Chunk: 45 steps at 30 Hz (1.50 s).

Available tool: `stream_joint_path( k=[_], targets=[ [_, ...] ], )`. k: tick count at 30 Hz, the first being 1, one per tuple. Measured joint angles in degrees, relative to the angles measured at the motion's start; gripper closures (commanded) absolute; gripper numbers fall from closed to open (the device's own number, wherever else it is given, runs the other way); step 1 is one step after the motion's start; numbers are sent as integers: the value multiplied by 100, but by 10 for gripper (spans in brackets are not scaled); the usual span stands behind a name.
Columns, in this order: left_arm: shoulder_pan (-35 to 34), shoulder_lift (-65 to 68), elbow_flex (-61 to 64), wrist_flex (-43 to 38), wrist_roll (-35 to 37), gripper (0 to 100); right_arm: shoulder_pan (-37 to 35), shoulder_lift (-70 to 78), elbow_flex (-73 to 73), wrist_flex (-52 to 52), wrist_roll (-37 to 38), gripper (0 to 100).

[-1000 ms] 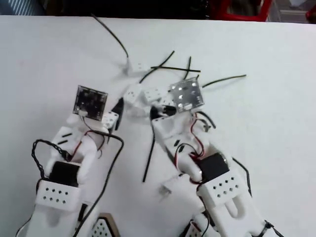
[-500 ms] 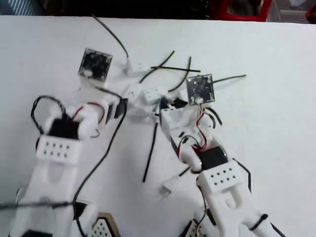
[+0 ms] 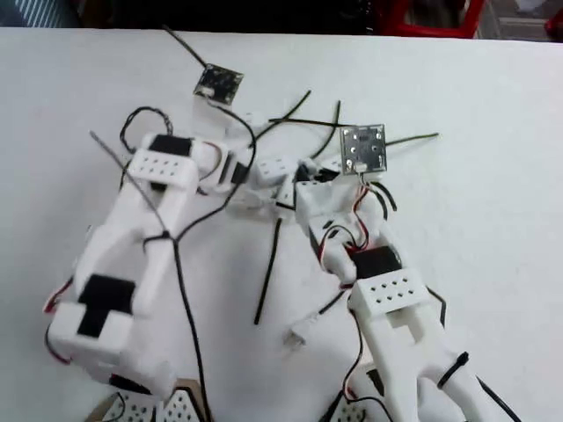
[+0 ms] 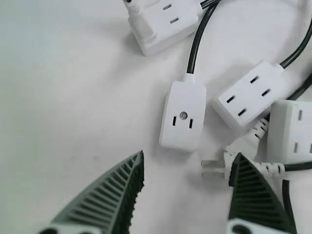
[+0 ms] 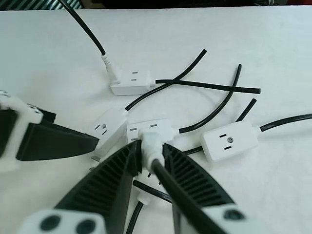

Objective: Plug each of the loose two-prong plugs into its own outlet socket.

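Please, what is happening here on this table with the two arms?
Two robot arms are working on a plugging job on the table. The right gripper is shut on a white plug and holds it against a socket; I cannot tell whether it is fully in. The left gripper is open above a second socket, and a loose two-prong plug lies close to one of its fingers.

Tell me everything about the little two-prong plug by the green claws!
The little plug is white, plastic-looking, with two flat silvery prongs. It lies unplugged on the white table, near a white socket block but not touching. Its ribbed neck leads to a black cord. One finger of the open left gripper hides its middle.
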Motion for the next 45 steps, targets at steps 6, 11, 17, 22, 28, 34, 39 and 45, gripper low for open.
stream_joint_path(
  k=[6,11,17,22,28,34,39,45],
  targets=[
    [0,1556,-1204,0,-264,736,0,0,0,0,0,981],
    [0,2576,-1996,132,-1002,884,0,0,0,0,0,981],
    [35,3068,-3015,976,-1591,978,0,0,0,0,0,981],
    [0,3095,-3763,1987,-1697,977,0,18,0,0,0,981],
    [9,3095,-4844,3305,-1697,973,0,53,0,0,0,981],
    [9,3095,-6233,4747,-1697,973,0,53,0,0,0,981],
    [9,3059,-6620,5029,-1697,973,0,53,0,-18,0,981],
    [18,1785,-5556,5046,-1697,973,0,53,0,-18,0,981]
  ],
)
